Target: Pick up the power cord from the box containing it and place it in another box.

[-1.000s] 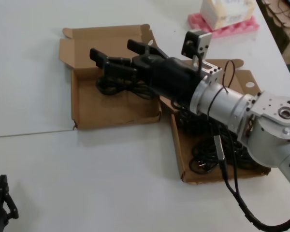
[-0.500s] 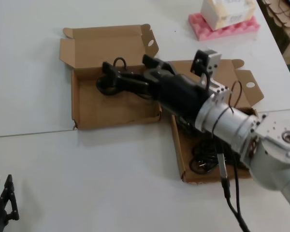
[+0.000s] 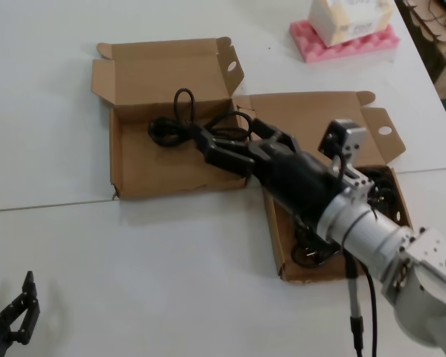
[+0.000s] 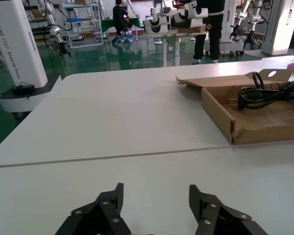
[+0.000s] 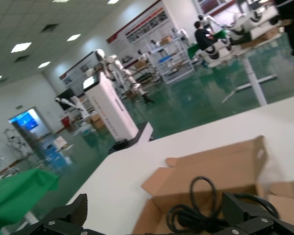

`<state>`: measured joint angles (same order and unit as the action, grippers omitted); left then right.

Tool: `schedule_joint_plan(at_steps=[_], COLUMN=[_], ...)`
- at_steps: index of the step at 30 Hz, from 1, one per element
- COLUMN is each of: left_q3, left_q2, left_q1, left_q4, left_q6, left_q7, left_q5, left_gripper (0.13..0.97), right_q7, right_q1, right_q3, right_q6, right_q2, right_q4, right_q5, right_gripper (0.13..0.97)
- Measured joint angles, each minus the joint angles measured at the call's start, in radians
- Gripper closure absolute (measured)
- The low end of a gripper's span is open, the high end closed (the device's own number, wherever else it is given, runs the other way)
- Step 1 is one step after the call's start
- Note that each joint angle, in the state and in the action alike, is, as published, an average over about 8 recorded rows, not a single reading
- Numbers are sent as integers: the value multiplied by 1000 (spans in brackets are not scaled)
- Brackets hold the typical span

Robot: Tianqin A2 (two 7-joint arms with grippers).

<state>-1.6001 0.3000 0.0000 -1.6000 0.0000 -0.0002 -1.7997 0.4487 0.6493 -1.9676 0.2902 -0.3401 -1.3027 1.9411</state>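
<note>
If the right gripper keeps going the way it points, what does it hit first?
Likely nothing on the table: the open right gripper points level, well above the power cord in the left box. Depth is hard to judge.

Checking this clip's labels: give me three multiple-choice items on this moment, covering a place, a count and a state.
1. Where does the coiled power cord lie?
A. on the bare table
B. in the left box
C. on the pink foam

2. How many open brown boxes are on the table?
A. one
B. two
C. three

3. What state is the right pincer in?
A. open
B. shut on the cord
C. out of view

Answers:
1 B: the power cord rests inside the left box, toward its back wall.
2 B: only the left box and the right box show.
3 A: the right pincer has its fingers spread. The left pincer waits at the table's near edge.
</note>
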Motion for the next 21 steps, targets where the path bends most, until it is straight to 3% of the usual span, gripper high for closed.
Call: schedule_joint_plan(at_steps=[6,14,21], left_q3=[0,0,0], left_q2=[0,0,0], left_q1=[0,0,0], left_q4=[0,0,0], left_q6=[0,0,0], left_q7=[0,0,0], left_q5=[0,0,0], left_gripper=[607,395,280], right_q7=[0,0,0], right_q1=[-77,-179,-268], right_q3=[43,102,152], right_q6=[-34,-80,-120], right_q2=[5,11,17], right_q4=[-35,-82,-123], right_q5=[-17,-39,-58], right_gripper=[129,129,129])
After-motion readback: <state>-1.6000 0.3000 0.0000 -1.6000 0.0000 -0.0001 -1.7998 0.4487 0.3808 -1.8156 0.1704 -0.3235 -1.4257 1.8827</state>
